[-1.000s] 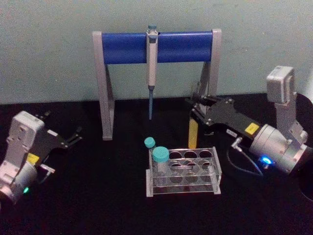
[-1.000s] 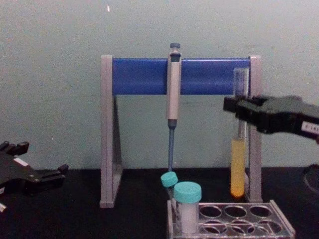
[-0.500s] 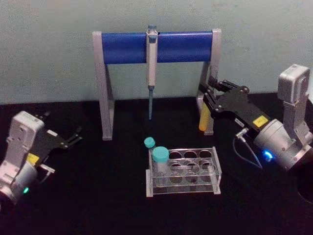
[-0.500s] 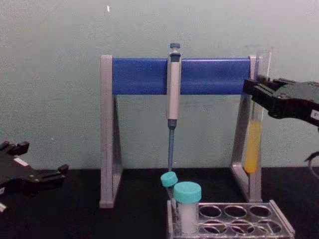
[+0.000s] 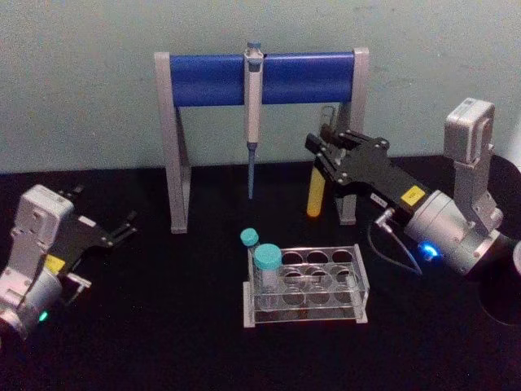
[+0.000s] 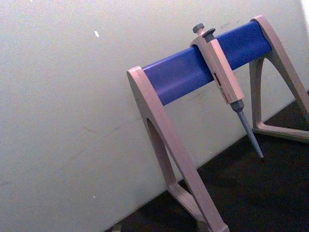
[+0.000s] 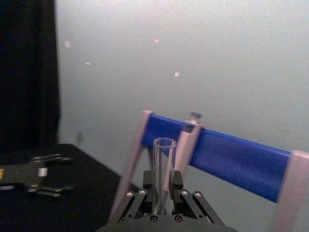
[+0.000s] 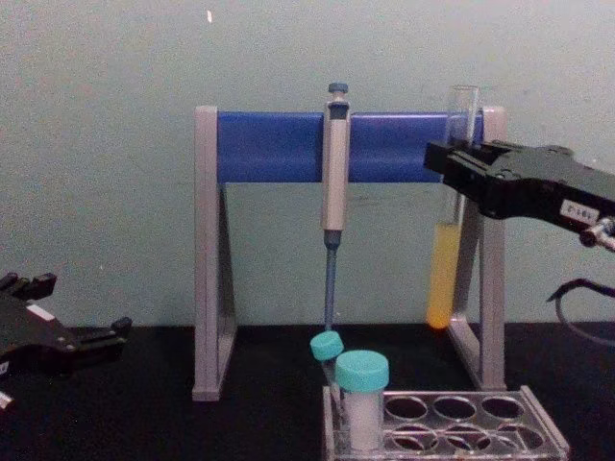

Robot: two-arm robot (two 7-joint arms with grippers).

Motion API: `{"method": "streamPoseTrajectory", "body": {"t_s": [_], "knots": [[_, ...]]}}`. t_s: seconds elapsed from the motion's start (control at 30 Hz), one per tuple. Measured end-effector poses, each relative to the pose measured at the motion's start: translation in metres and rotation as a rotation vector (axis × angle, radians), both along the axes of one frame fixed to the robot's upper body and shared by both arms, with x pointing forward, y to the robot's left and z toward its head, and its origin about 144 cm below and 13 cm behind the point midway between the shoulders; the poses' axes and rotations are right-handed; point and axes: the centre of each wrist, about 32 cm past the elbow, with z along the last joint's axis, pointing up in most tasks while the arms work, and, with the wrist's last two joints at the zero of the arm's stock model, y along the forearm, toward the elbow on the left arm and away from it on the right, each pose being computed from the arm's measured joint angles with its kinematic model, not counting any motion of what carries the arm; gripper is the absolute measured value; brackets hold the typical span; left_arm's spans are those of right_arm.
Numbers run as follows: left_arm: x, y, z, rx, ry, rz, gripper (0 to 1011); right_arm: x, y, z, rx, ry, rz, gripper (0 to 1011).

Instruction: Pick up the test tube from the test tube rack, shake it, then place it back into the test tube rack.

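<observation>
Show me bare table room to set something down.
Bare black table lies between the left gripper and the test tube rack, and in front of the rack. Crowded behind the rack: the right gripper holds the test tube beside the stand's right leg.

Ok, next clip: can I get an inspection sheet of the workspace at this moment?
Surface: black table, nothing spilled that I can see.
Job's things: tube is out of the rack, held in the air behind it, slightly tilted, with yellow liquid in its lower part.
Clutter: two teal-capped vials stand at the rack's left end; a pipette hangs on the blue-bar stand.
Grippers: right gripper is shut on the tube's upper part; left gripper is open, parked low at the left.
Cables: one cable loops at the right wrist, away from the rack.
Surroundings: plain pale wall; no people seen.
</observation>
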Motion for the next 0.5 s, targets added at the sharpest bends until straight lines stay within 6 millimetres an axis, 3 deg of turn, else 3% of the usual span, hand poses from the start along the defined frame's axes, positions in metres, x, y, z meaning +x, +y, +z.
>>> {"method": "streamPoseTrajectory", "body": {"t_s": [0.2, 0.5], "knots": [[0.000, 0.000, 0.000, 0.000, 0.000, 0.000, 1001, -0.003, -0.006, 0.008, -0.002, 0.039, 0.096, 235], [0.000, 0.000, 0.000, 0.000, 0.000, 0.000, 1001, -0.021, -0.032, 0.028, -0.079, 0.147, 0.204, 234]]}}
